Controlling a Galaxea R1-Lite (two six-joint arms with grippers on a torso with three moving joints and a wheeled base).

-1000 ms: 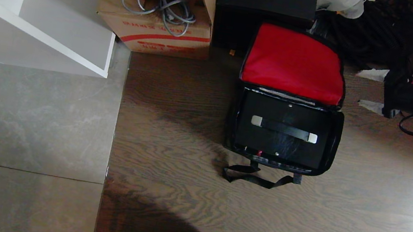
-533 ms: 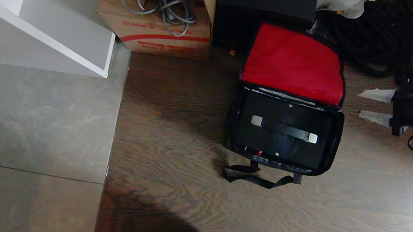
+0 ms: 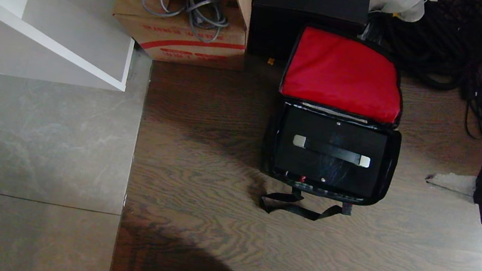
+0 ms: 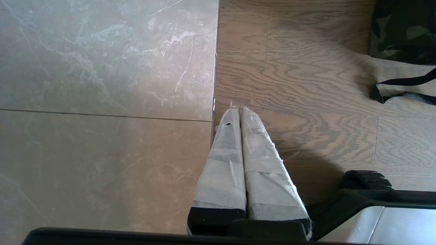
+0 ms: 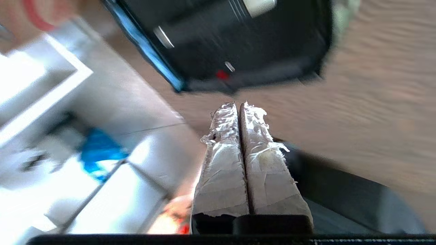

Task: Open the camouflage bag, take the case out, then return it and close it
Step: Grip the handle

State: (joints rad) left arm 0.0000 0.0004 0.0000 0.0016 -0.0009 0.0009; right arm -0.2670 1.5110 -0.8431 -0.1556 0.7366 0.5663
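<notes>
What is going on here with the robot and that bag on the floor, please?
The bag sits on the wood floor with its red-lined lid flipped open, and the black case is inside, handle up. Nothing is holding either one. The right gripper is off to the right of the bag, fingers shut and empty. The left gripper hangs shut over the floor by the tile edge, away from the bag.

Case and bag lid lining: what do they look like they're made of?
The case looks like hard, smooth black plastic or coated board, with flat faces, a faint sheen and a handle with silver, probably metal, ends. The lid lining of the camouflage bag looks like soft, matte red woven fabric, slightly puffed and creased.
</notes>
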